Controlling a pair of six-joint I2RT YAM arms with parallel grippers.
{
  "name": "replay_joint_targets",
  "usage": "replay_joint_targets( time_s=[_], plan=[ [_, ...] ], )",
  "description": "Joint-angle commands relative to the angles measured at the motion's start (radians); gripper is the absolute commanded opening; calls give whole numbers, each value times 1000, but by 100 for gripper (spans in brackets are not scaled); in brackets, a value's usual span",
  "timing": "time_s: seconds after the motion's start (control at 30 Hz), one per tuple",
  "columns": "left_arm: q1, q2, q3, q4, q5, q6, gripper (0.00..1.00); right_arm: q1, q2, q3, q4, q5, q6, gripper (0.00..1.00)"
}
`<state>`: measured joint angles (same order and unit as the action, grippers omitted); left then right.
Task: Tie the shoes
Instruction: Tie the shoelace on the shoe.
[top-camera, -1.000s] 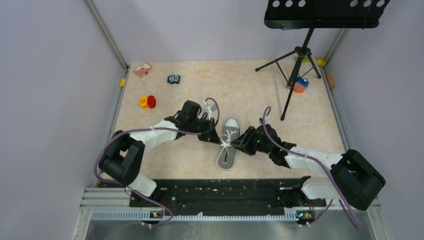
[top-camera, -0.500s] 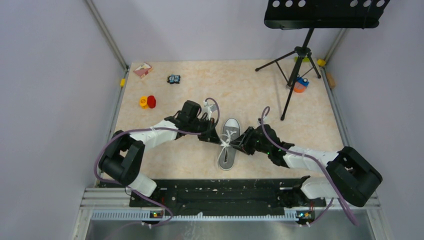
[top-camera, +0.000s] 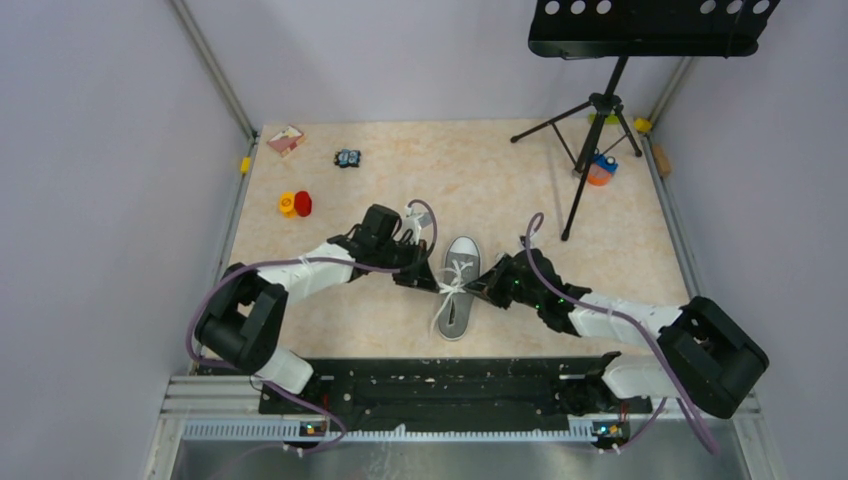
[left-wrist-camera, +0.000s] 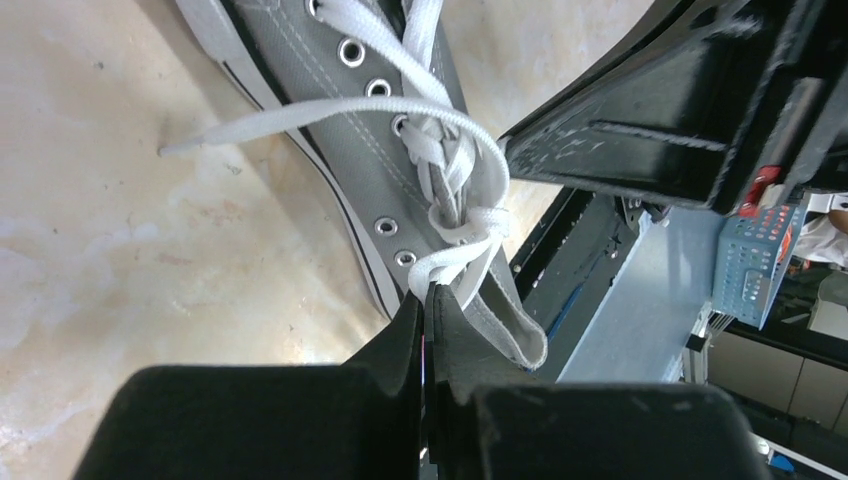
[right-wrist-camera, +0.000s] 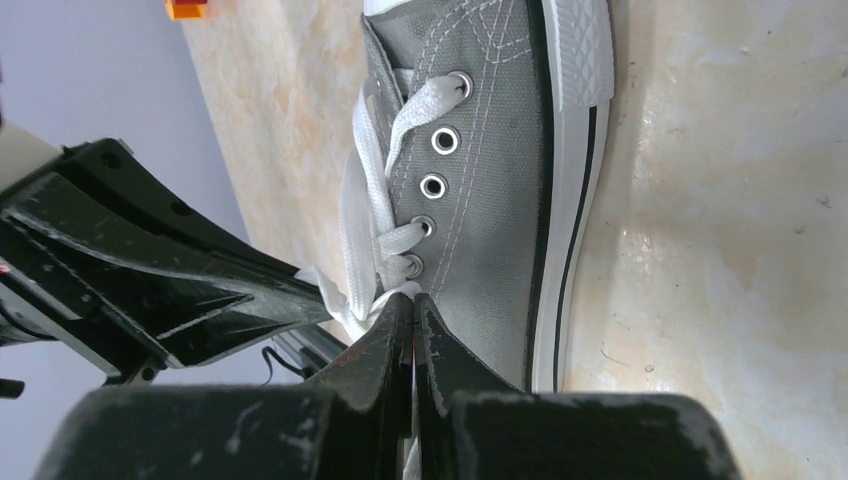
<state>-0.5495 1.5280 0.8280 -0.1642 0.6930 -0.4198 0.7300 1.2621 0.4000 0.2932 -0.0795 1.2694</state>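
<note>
Midway across the tan table (top-camera: 500, 170) lies the grey sneaker (top-camera: 452, 318), sole down, with its toe cap pointing away from the arm bases and its mouth toward them. Nothing shows inside the mouth but grey lining. The white laces (left-wrist-camera: 455, 175) are crossed over the tongue into a first knot near the top eyelets, and one loose end trails onto the table at the sneaker's left.

The left gripper (left-wrist-camera: 428, 300) meets the sneaker from its left, fingers pressed together on a strand just below that knot. The right gripper (right-wrist-camera: 405, 300) comes in from the sneaker's right, also pressed together, its tips at the lace by the last eyelet with a sliver of white between them.

Far left of the sneaker sit a yellow cup (top-camera: 287, 205) and a red cup (top-camera: 303, 203), touching; their contents cannot be made out. Far beyond the sneaker's right stands a black tripod stand (top-camera: 590, 150) with a small orange tub (top-camera: 599, 174) at its foot, something blue on top. Behind the sneaker's heel, off the table, the left wrist view shows a perforated blue basket (left-wrist-camera: 750, 265); what it holds cannot be seen.
</note>
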Motion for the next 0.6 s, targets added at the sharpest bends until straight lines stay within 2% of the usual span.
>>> replay_joint_targets(
  time_s=[0.0,0.57],
  plan=[
    [-2,-60,-27,-12,-22,11,0,-7,-76,3,-46,71,2,0],
    [-3,-88,-77,-20,-62,2,0,-44,-168,13,-228,181,-33,0]
  ],
)
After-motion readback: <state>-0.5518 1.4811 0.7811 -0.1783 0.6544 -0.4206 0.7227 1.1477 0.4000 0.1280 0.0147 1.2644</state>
